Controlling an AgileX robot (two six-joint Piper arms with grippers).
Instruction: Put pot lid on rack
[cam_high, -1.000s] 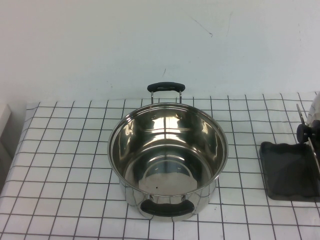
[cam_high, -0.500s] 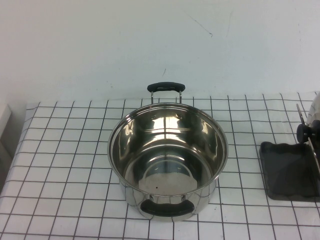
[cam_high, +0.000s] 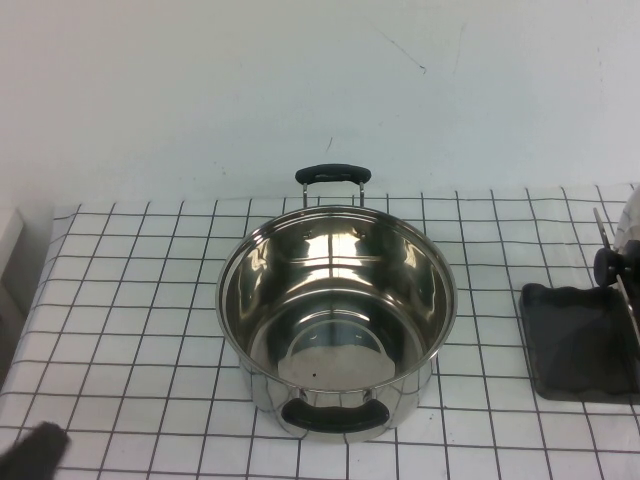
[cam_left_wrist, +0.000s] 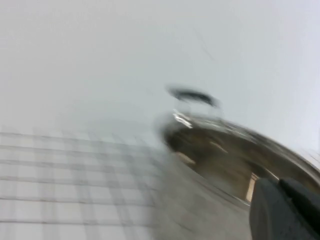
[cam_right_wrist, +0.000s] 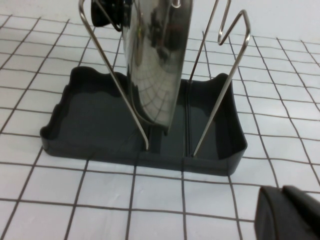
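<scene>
Already upright in the rack (cam_right_wrist: 150, 125), the pot lid (cam_right_wrist: 155, 60) stands on edge between the thin wire rods, its lower rim down in the dark grey tray and its black knob (cam_right_wrist: 112, 12) facing sideways. In the high view, the rack (cam_high: 575, 345) sits at the far right edge of the white, black-gridded surface (cam_high: 130, 300), with only a sliver of the lid (cam_high: 630, 225) and its knob (cam_high: 610, 265) showing there.

At centre, a deep steel pot (cam_high: 335, 320) stands open and uncovered on the surface, one black loop handle toward the wall and the other toward the robot, well apart from the rack.

The left gripper (cam_high: 35, 455) shows as a dark shape at the lower left corner of the high view, well above the surface and clear of the pot. Its own wrist camera, blurred, looks across the grid at the pot (cam_left_wrist: 235, 155), and its fingers (cam_left_wrist: 280, 210) are pressed together with nothing between them.

The right gripper (cam_right_wrist: 290, 215) hangs just in front of the rack on the robot's side, close to the tray's near rim without touching it; its fingers are likewise pressed together and carry nothing. It lies outside the high view.
</scene>
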